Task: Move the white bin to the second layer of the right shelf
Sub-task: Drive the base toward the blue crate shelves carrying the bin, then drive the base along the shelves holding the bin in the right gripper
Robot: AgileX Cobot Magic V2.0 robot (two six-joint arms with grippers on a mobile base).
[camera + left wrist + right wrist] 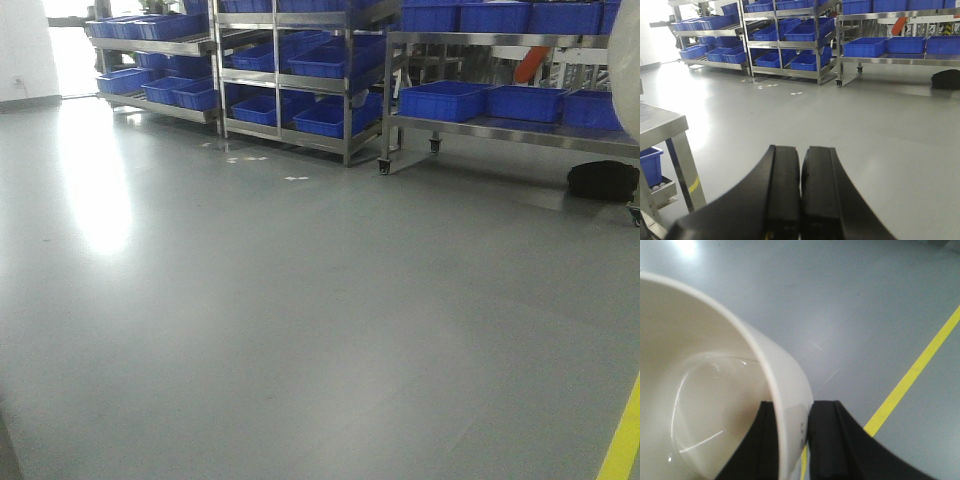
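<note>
Most of the white bin (705,390) is cut off. The right wrist view shows only a stretch of its rim, one curved wall and part of the inside, and the rest runs out at the left and bottom edges. In the front-facing view it is only a pale blurred sliver at the upper right edge.

What shows is glossy cream-white plastic, smooth, with a thin rounded rim and a curved highlight where the wall bends into the base. It is tilted, with its opening towards the wrist camera.

The right gripper (794,412) is clamped on the bin's wall, one black jaw inside and one outside. The bin hangs over the grey floor (865,290), near a diagonal yellow line (910,375).

The left gripper (800,190) is clenched, its jaws pressed together with nothing between them.

In the left wrist view the steel counter (660,125) is cropped by the left edge, so only its near corner and one leg show. A blue crate (650,165), itself cut off, sits below that corner. The bin is outside this view, so where it lies relative to the counter's edges cannot be told.

Steel racks (785,40) loaded with blue crates (865,47) line the far side. They are too distant to make out their lanes, so the target level cannot be picked out. A dark lump (946,79) lies on the floor by the rightmost rack, and what it is cannot be told.
</note>
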